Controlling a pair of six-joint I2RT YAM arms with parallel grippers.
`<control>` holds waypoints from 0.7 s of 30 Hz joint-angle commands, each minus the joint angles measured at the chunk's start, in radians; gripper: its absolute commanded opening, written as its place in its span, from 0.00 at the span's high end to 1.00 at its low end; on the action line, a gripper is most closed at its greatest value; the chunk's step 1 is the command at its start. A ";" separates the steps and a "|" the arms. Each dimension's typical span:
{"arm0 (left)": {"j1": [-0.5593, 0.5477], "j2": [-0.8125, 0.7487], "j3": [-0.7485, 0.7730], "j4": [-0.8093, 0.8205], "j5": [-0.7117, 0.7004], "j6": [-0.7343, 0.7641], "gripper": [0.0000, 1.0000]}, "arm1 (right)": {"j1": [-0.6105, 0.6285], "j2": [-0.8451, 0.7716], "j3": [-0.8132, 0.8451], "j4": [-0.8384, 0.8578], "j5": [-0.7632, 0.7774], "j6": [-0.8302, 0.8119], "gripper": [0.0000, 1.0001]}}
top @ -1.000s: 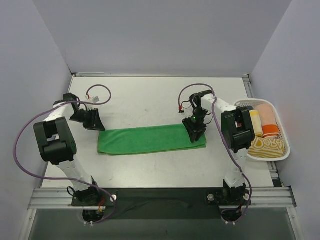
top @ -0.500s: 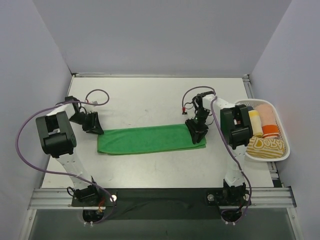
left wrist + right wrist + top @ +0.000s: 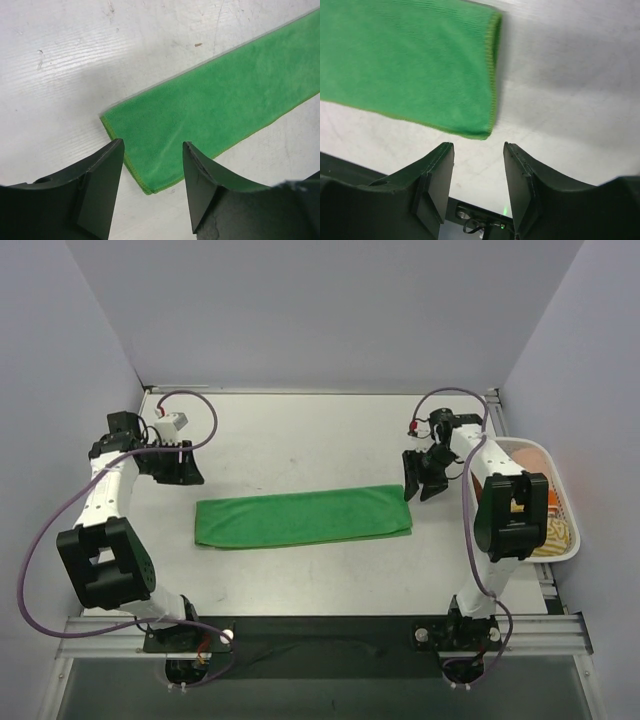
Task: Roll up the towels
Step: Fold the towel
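Green towel (image 3: 303,517) lies flat as a long folded strip across the middle of the table (image 3: 300,430), one end pointing left and the other right, nearer to the onlooker than either gripper. Just behind its left end the left gripper (image 3: 185,465) hangs apart from the cloth, fingers spread with nothing between them. Its wrist camera looks down through the gap onto the strip's short end. Behind the right end, the right gripper (image 3: 422,478) is likewise parted and empty, near the cloth's far corner. At the table's right edge, a white basket (image 3: 555,553) is largely hidden by the right arm (image 3: 505,520). Peach cloth (image 3: 538,462) and a yellow patterned piece show inside it, too little to count.
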 commanded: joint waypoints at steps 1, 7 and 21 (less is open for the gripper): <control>-0.004 -0.047 -0.028 0.025 -0.017 0.025 0.39 | 0.003 0.026 -0.061 0.015 0.092 0.073 0.55; -0.007 -0.074 -0.037 0.023 -0.027 0.025 0.38 | 0.003 0.080 -0.101 0.065 0.091 0.103 0.56; -0.005 -0.085 -0.078 0.020 -0.050 0.029 0.38 | 0.070 0.178 -0.098 0.076 0.049 0.107 0.59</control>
